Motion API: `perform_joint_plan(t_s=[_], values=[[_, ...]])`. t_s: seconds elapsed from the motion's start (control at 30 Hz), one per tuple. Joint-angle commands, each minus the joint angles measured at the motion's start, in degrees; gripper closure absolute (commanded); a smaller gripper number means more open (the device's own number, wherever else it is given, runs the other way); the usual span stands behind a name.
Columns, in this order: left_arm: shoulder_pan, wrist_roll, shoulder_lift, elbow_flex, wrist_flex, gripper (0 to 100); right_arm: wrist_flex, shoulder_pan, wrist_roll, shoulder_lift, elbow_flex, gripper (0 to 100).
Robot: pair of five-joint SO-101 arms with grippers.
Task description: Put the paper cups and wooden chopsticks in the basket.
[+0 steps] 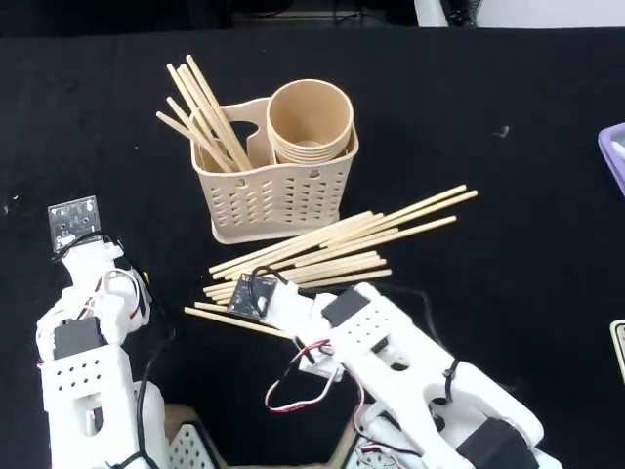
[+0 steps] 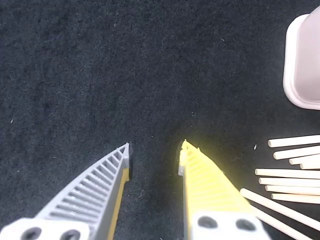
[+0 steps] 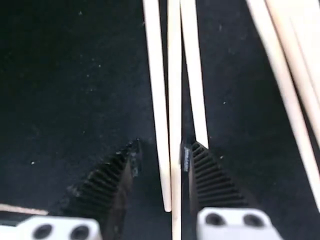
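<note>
The beige slotted basket stands at mid-table and holds a stack of paper cups on one side and several wooden chopsticks leaning out of the other. More chopsticks lie fanned on the black cloth in front of it. My right gripper hovers low over their near ends; in its wrist view the gripper is open with two chopsticks lying between the fingers. My left gripper is open above bare cloth, with chopstick ends and the basket's corner off to one side.
A purple object pokes in at the table's right edge, and a pale item sits lower on that edge. The left arm stands at the front left. Black cloth lies open to the left of the basket.
</note>
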Motion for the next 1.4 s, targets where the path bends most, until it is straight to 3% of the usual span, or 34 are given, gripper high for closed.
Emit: perform_joint_plan(t_s=[0.0,0.13,0.27,0.73,0.9,1.13,1.37], values=[[-0.13,0.44,-0.53,-0.57,-0.97,83,-1.23,-0.79,-0.44,-0.22,0.13,85.3],[-0.13,0.44,-0.53,-0.57,-0.97,83,-1.23,-0.79,-0.53,-0.22,-0.4,86.6],[-0.13,0.44,-0.53,-0.57,-0.97,83,-1.32,-0.79,-0.7,-0.66,-0.92,99.2],[-0.13,0.53,-0.53,-0.57,-0.97,83,-0.88,-1.14,-0.44,-0.22,-0.04,98.0],[-0.13,0.62,-0.53,-0.66,-0.97,83,0.97,-1.14,-0.35,-0.22,0.22,86.1],[-0.13,0.62,-0.53,-0.66,-0.97,83,1.14,-1.14,-0.26,-0.13,0.31,99.2],[-0.22,0.62,-0.53,-0.66,-0.97,83,2.81,2.46,-0.44,-0.75,-4.18,98.8]])
